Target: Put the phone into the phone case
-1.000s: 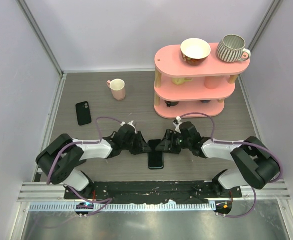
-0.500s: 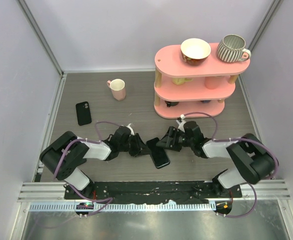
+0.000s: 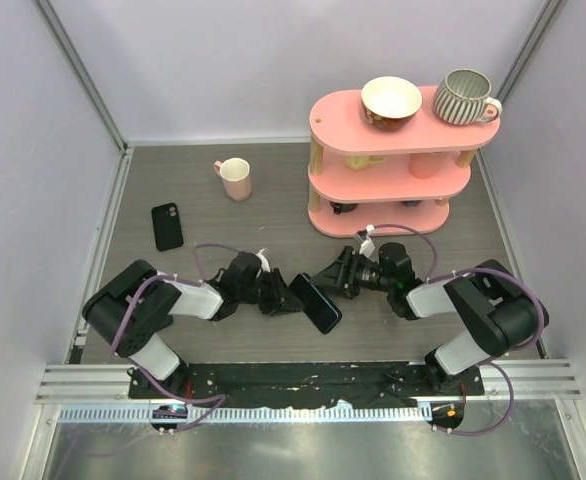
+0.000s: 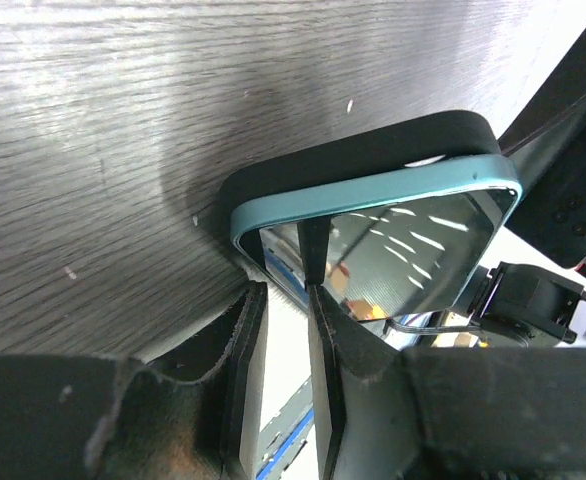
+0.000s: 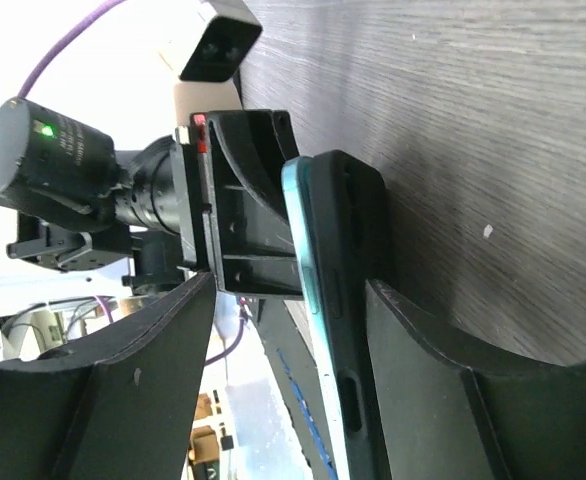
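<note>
The grey table (image 3: pixel 173 170) carries a pink three-tier shelf (image 3: pixel 333 115) at the right rear, topped by a bowl (image 3: pixel 391 98) and a striped mug (image 3: pixel 465 97). Near the front, the phone (image 3: pixel 316 303) stands tilted on one edge between both arms. The left gripper (image 3: pixel 283 297) pinches its edge, and the right gripper (image 3: pixel 335 280) straddles its end with jaws spread. Another black object (image 3: pixel 167 226) lies flat, well apart to the left. A pink cup (image 3: pixel 236 178) stands behind it, and the phone is already against its case.
</note>
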Controlling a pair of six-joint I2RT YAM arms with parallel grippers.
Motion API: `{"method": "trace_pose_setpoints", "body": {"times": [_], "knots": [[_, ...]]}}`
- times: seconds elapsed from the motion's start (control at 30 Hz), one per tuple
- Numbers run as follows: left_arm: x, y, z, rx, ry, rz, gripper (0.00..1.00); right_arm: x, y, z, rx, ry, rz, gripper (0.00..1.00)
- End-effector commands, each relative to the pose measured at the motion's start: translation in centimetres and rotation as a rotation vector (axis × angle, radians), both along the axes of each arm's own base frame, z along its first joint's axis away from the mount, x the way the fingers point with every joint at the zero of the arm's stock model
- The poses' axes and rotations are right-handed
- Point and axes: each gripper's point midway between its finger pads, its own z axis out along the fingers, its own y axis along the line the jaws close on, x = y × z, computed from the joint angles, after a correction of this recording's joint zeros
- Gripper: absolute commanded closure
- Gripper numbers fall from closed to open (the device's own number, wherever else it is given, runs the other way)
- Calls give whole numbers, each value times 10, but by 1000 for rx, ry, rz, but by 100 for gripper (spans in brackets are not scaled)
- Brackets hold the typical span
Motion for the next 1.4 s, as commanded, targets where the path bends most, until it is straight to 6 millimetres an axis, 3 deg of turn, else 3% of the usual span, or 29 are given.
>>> {"method": "trace_pose_setpoints", "body": {"times": [0.0,0.1,0.23,0.33,0.6,0.73,0.8,0.9,0.93,0.97,1.07,1.1,1.23,1.37], "knots": [[-1,5,-21,77,-4,2,73,-28,4,-9,-80,37,129,34],[-1,5,-22,83,-6,-1,73,-26,-5,-23,-179,24,118,34],[1,2,-22,82,-7,-6,73,-21,-7,-21,-214,-6,109,36],[1,2,-24,83,-2,-7,73,-21,-8,-21,-238,-19,116,45],[0,3,-26,98,0,-14,73,-32,-11,-27,-228,-7,149,82],[5,0,-6,48,-35,-20,70,-32,-10,-21,-202,-32,145,98],[15,6,11,14,-48,-9,67,-27,-8,-12,-180,-65,122,99],[35,22,49,-6,-121,17,60,-20,-3,16,-106,-156,104,99],[38,26,61,-9,-147,12,54,-19,-2,27,-76,-170,90,99],[42,33,78,4,-195,0,51,-17,0,45,-30,-230,81,99],[39,42,103,-2,-250,-31,44,-19,1,86,77,-325,66,99],[36,43,123,-40,-299,-38,42,-20,1,95,99,-345,62,99],[25,43,169,-162,-419,-59,30,-28,-3,138,221,-434,42,99],[16,36,205,-306,-503,-94,28,-42,-6,177,347,-500,65,99]]}}
